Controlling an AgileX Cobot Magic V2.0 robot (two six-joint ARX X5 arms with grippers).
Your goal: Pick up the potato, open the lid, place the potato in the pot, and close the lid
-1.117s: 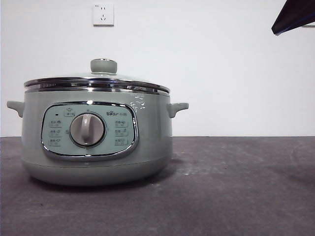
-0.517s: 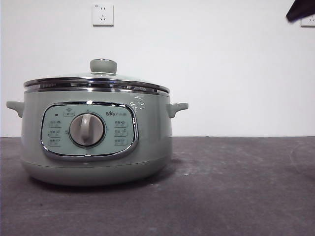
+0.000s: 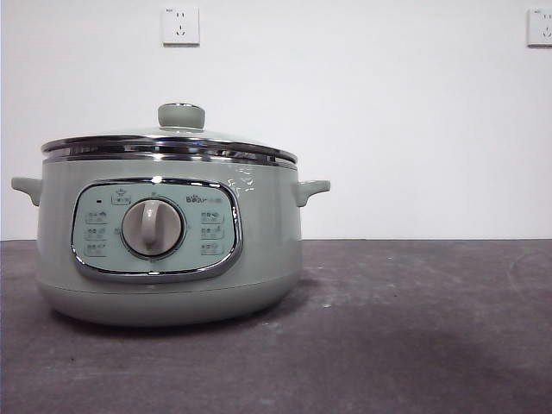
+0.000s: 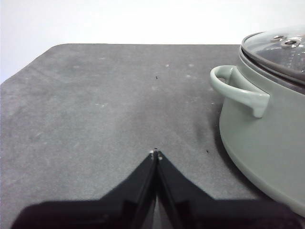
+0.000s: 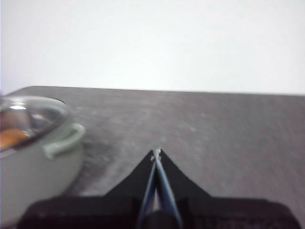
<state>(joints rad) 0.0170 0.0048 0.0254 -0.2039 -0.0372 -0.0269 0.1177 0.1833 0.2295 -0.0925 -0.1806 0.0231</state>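
The pale sage-green pot (image 3: 168, 233) stands on the dark table at the left of the front view. The glass lid (image 3: 168, 142) with its green knob (image 3: 181, 115) sits closed on it. The pot also shows in the left wrist view (image 4: 267, 138) and the right wrist view (image 5: 33, 162). An orange-brown shape, the potato (image 5: 12, 136), shows through the lid (image 5: 28, 117) inside the pot. My left gripper (image 4: 156, 153) is shut and empty, beside the pot's handle (image 4: 238, 90). My right gripper (image 5: 156, 153) is shut and empty, off to the pot's other side.
Two wall sockets (image 3: 180, 25) (image 3: 540, 26) sit on the white wall behind. The dark grey table (image 3: 414, 328) stretches to the right of the pot. Neither arm shows in the front view.
The dark arm tip at the front view's top right corner has drawn back up and out of view. The pot and lid have not moved.
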